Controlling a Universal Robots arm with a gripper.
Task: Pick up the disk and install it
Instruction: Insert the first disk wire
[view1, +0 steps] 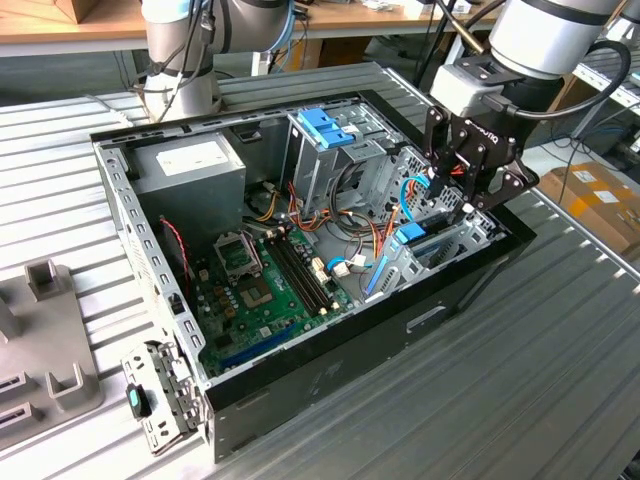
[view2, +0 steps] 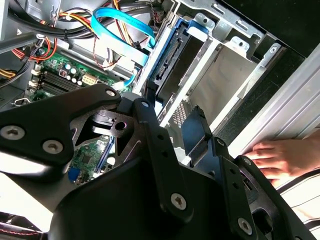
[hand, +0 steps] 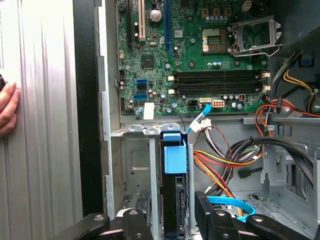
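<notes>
**Open Over the Seated Disk**

Hovering over the computer case (view1: 330, 370) with the pincer (hand: 172, 215) spread apart, one finger on each side of the disk (hand: 172, 197), seemingly touching neither face. Stands on edge directly beneath, between those fingers, seated in the metal drive cage (hand: 132, 150) (edge-on, probably, because the slot admits it no other way). Blue carrier tab (hand: 174, 157) turned up toward the pincer, likely for easy grasping. Off to one side, past the case wall, a person's hand (hand: 7, 107) on the table (hand: 50, 150).
</notes>
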